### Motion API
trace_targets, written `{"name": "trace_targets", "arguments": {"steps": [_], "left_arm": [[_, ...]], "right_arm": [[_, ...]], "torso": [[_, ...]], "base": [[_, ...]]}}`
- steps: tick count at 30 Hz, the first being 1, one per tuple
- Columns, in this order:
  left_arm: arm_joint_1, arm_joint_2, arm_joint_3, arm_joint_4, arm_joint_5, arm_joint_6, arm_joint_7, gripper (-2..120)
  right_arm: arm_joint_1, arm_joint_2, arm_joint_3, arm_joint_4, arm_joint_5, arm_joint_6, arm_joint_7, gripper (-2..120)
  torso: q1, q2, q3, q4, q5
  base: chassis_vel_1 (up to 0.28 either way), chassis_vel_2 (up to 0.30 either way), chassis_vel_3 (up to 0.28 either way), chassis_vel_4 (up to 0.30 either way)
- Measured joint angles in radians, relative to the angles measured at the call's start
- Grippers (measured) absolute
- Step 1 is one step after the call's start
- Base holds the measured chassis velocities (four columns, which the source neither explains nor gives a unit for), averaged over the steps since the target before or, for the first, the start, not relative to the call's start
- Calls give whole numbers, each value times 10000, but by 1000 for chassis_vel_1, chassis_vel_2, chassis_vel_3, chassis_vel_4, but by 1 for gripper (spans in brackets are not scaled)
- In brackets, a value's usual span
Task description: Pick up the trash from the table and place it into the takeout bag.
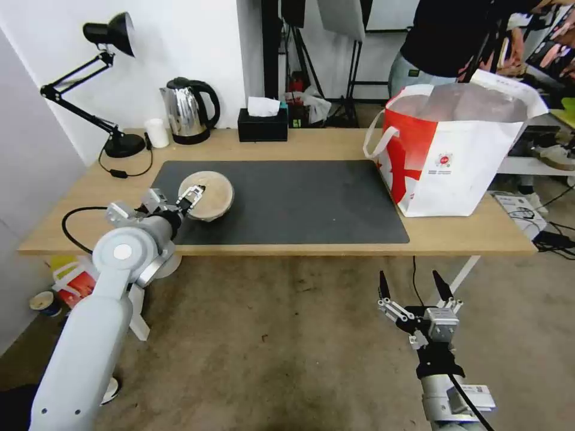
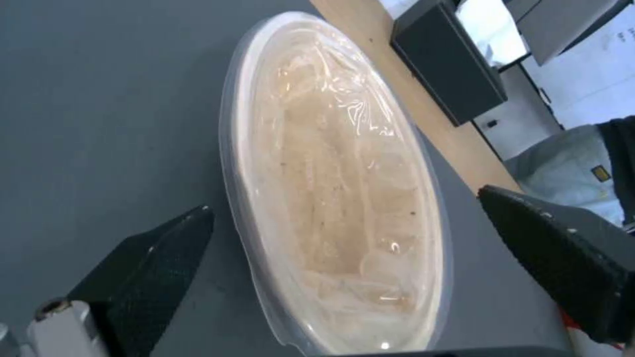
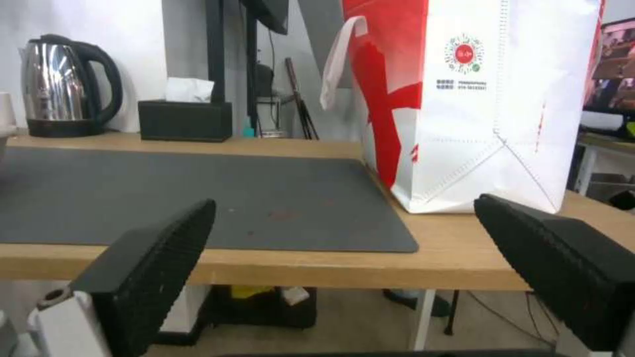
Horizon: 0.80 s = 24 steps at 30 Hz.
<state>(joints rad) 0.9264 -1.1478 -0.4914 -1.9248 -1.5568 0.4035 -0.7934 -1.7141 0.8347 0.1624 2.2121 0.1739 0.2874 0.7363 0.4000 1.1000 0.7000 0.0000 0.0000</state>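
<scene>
A beige round bowl (image 1: 208, 193), covered with clear film, sits on the left part of the dark grey mat (image 1: 287, 197) on the table (image 1: 311, 145). My left gripper (image 1: 179, 200) is open at the bowl's near-left rim. In the left wrist view the bowl (image 2: 337, 198) lies between its two black fingers (image 2: 158, 267), which do not touch it. The takeout bag (image 1: 461, 155) stands open and upright at the table's right end, foil lining showing. My right gripper (image 1: 409, 275) hangs open and empty in front of the table's front edge, facing the takeout bag (image 3: 476, 99).
Along the table's back edge stand a black desk lamp (image 1: 114, 36), a kettle (image 1: 188, 111), a small white cup (image 1: 157, 133) and a black tissue box (image 1: 262, 124). A person (image 1: 455, 36) stands behind the bag. Boxes and cables lie on the floor at right.
</scene>
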Motion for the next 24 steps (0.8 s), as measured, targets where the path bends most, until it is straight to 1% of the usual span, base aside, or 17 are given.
{"name": "trace_targets", "arguments": {"steps": [9,14,15,17,20,21,23,24], "left_arm": [[-296,-109,285,475,134,-23,12,100],[-329,-133,328,582,178,-30,11,99],[-337,-137,336,605,198,-32,11,93],[-340,-140,340,615,209,-32,11,91],[-364,-165,367,628,242,-38,13,77],[-364,-165,367,628,242,-38,13,77],[-380,-170,391,626,267,-41,13,69],[-395,-170,407,622,273,-42,13,62]], "right_arm": [[0,0,0,0,0,0,0,100],[0,0,0,0,0,0,0,100],[-1,0,0,0,0,0,0,100],[0,0,0,0,0,0,0,100],[0,0,0,0,0,0,0,100],[0,0,0,0,0,0,0,100],[0,0,0,0,0,0,0,100],[0,0,0,0,0,0,0,100]], "torso": [[0,0,0,0,0],[0,0,0,-1,0],[0,0,0,0,1],[0,0,0,0,0],[0,0,0,0,0],[0,0,0,0,0],[0,0,0,0,0],[0,0,0,0,0]], "base": [[0,0,0,0],[0,0,0,0],[0,0,0,0],[0,0,0,0],[0,0,0,0],[0,0,0,0],[0,0,0,0],[0,0,0,0]]}}
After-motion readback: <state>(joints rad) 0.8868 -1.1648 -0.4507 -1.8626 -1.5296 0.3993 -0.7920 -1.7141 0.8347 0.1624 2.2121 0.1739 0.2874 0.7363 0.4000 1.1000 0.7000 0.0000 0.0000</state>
